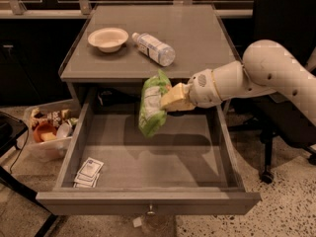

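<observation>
My gripper (pixel 168 98) reaches in from the right on a white arm (pixel 256 73) and is shut on a green chip bag (pixel 152 105). The bag hangs upright over the back middle of the open grey drawer (pixel 148 157), well above its floor. White packets (pixel 88 173) lie in the drawer's front left corner. On the table top (pixel 197 38) behind sit a cream bowl (pixel 108 38) and a clear water bottle (pixel 153 48) lying on its side.
A bin of snacks (pixel 47 132) stands on the floor to the left of the drawer. A black office chair (pixel 286 107) is at the right behind the arm. Part of a dark frame (pixel 15 172) crosses the lower left.
</observation>
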Motion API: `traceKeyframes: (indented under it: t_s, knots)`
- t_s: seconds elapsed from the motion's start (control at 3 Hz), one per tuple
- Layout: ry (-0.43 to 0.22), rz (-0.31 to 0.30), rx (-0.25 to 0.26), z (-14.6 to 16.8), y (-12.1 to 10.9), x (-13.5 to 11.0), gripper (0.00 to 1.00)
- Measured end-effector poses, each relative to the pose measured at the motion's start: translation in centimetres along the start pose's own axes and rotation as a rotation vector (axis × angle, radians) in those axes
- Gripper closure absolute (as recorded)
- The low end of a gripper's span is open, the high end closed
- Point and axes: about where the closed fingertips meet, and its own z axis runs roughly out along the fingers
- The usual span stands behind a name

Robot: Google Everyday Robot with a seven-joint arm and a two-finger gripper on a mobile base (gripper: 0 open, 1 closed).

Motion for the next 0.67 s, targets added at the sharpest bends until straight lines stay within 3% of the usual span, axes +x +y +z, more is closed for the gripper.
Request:
traceKeyframes:
  t_s: [0.33,0.67]
  knots:
    - [0.128,-0.012,0.098,5.11,-1.4,0.46,1.0]
    - [0.128,-0.011,0.098,5.08,-1.44,0.45,1.0]
